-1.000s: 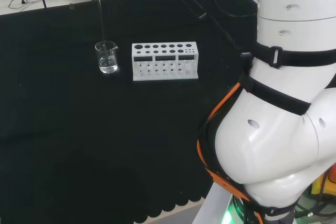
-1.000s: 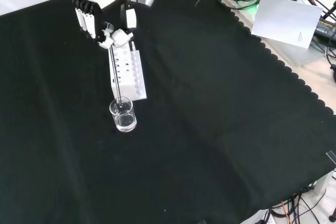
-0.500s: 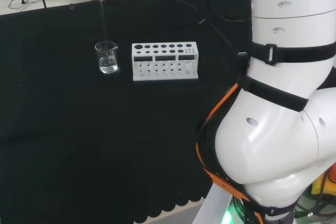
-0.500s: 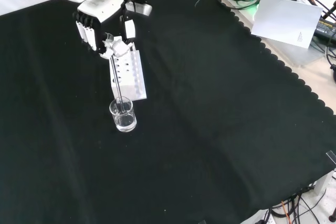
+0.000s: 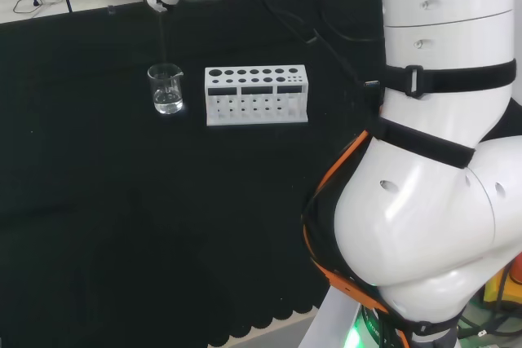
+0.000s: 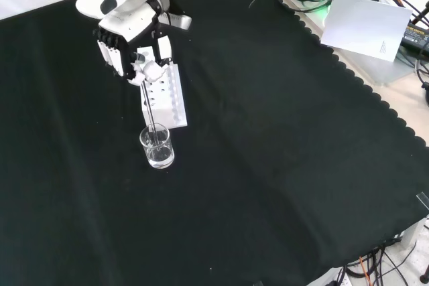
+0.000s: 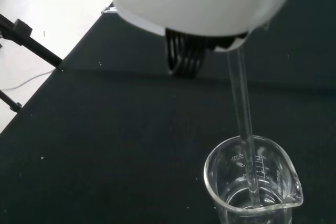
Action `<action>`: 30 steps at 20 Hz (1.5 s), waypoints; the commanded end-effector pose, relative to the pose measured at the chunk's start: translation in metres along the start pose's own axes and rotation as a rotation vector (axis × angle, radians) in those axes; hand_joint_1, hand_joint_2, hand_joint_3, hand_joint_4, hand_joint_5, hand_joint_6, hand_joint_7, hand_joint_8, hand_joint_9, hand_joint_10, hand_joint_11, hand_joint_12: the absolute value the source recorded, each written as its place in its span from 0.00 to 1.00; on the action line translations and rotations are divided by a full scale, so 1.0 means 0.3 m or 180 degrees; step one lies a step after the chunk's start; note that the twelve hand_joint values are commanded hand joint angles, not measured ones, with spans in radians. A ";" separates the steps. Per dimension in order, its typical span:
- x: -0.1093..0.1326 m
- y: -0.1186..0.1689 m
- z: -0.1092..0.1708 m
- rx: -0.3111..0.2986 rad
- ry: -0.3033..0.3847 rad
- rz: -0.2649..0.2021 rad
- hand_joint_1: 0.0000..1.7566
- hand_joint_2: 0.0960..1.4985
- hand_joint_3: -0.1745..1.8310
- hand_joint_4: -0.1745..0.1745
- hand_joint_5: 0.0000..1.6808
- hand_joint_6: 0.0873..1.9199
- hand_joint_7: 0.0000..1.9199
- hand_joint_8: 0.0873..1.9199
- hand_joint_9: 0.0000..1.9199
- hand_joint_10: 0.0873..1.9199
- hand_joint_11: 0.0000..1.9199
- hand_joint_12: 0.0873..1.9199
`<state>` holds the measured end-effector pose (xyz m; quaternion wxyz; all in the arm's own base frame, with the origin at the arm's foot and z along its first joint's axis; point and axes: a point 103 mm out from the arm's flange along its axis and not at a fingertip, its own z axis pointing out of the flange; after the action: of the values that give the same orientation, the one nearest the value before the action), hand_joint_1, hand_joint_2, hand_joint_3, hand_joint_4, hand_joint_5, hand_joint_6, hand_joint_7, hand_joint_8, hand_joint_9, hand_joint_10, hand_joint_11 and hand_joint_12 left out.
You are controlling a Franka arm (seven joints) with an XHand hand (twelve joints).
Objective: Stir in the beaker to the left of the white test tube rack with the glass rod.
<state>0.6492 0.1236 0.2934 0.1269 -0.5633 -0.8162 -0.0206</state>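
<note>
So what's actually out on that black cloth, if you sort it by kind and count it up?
Clear glass beaker with some clear liquid: 1
White plastic test tube rack: 1
Thin clear glass rod, held in the black and white hand with its lower end in the beaker: 1
Total: 3

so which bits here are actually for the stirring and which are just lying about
In use:
- clear glass beaker holding some clear liquid
- thin glass rod, tip inside it
- black and white hand, pinching the rod

Lying about:
- white test tube rack, empty
- white sheet off the cloth
</note>
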 end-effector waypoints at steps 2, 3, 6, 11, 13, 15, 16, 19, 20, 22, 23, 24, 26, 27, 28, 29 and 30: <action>-0.017 0.004 0.011 0.0034 0.0013 0.0010 0.76 0.22 0.64 0.00 0.73 0.39 0.74 0.43 0.92 0.31 0.72 0.48; -0.025 0.002 0.011 0.0036 0.0025 0.0018 0.76 0.22 0.64 0.00 0.73 0.39 0.74 0.43 0.92 0.31 0.72 0.48; -0.038 -0.015 0.012 0.0051 0.0014 0.0049 0.76 0.22 0.64 0.00 0.73 0.39 0.74 0.43 0.92 0.31 0.72 0.48; -0.030 -0.050 0.015 0.0065 0.0006 0.0083 0.76 0.22 0.64 0.00 0.73 0.39 0.74 0.43 0.92 0.31 0.72 0.48; -0.011 -0.065 0.020 0.0072 -0.0003 0.0077 0.76 0.22 0.64 0.00 0.73 0.39 0.74 0.43 0.92 0.31 0.72 0.48; 0.022 -0.074 0.024 0.0094 -0.0027 0.0052 0.76 0.22 0.64 0.00 0.73 0.39 0.74 0.43 0.92 0.31 0.72 0.48; 0.034 -0.075 0.026 0.0100 -0.0037 0.0041 0.76 0.22 0.64 0.00 0.73 0.39 0.74 0.43 0.92 0.31 0.72 0.48; 0.069 -0.064 0.038 0.0119 -0.0048 -0.0003 0.76 0.22 0.64 0.00 0.73 0.39 0.74 0.43 0.92 0.31 0.72 0.48; 0.082 -0.051 0.047 0.0134 -0.0063 -0.0020 0.76 0.22 0.64 0.00 0.73 0.39 0.74 0.43 0.92 0.31 0.72 0.48; 0.097 -0.029 0.057 0.0156 -0.0088 -0.0032 0.76 0.22 0.64 0.00 0.73 0.39 0.74 0.43 0.92 0.31 0.72 0.48; 0.104 -0.018 0.061 0.0156 -0.0095 -0.0043 0.76 0.22 0.64 0.00 0.73 0.39 0.74 0.43 0.92 0.31 0.72 0.48; 0.107 -0.011 0.064 0.0158 -0.0092 -0.0051 0.76 0.22 0.64 0.00 0.73 0.39 0.74 0.43 0.92 0.31 0.72 0.48; 0.107 0.018 0.076 0.0146 -0.0117 -0.0073 0.76 0.22 0.64 0.00 0.73 0.39 0.73 0.43 0.92 0.31 0.72 0.48; 0.106 0.028 0.079 0.0138 -0.0131 -0.0081 0.76 0.22 0.64 0.00 0.73 0.39 0.73 0.43 0.92 0.31 0.72 0.48; 0.099 0.040 0.078 0.0133 -0.0127 -0.0083 0.76 0.22 0.64 0.00 0.73 0.39 0.73 0.43 0.92 0.31 0.72 0.48; 0.090 0.051 0.076 0.0130 -0.0123 -0.0079 0.76 0.22 0.64 0.00 0.73 0.39 0.73 0.43 0.92 0.31 0.72 0.48; 0.085 0.057 0.075 0.0127 -0.0122 -0.0075 0.76 0.22 0.64 0.00 0.73 0.39 0.73 0.43 0.92 0.31 0.72 0.48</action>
<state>0.6382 0.1528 0.2825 0.1260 -0.5541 -0.8229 0.0025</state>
